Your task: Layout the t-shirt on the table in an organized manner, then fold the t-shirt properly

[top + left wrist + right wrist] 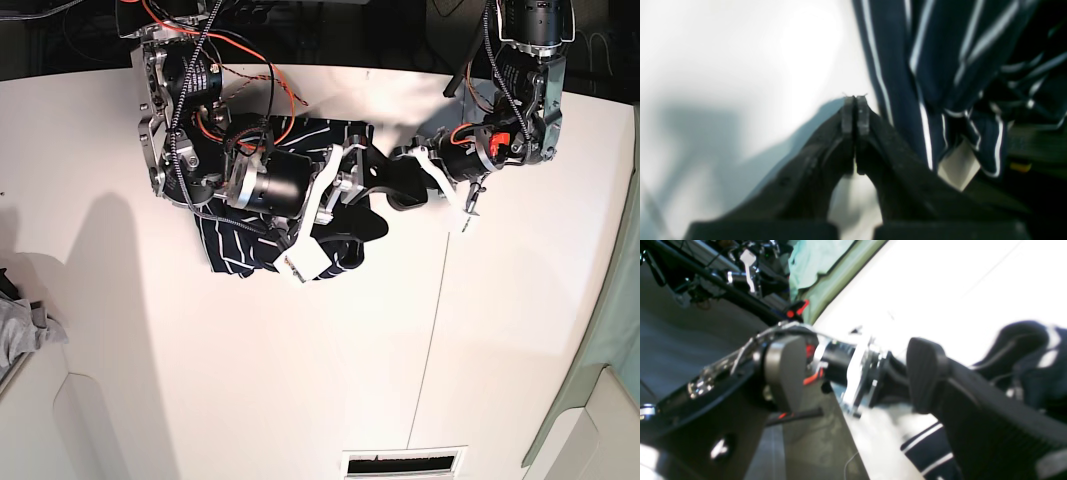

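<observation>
The navy t-shirt (235, 250) with thin white stripes lies crumpled in a heap on the white table (520, 340), partly under my right arm. In the left wrist view the t-shirt (940, 66) hangs in folds just right of my left gripper (855, 113), which is shut and empty, with a white tag near it. My right gripper (855, 373) is open and empty, with the shirt (930, 446) below and beside its right finger (927, 373). In the base view my right gripper (362, 190) and left gripper (400, 190) face each other at the shirt's right edge.
A small grey cloth (20, 330) lies at the table's left edge. A thin dark seam (430, 330) runs down the table. A vent slot (400, 462) sits at the front edge. A teal curtain (610, 330) hangs at the right.
</observation>
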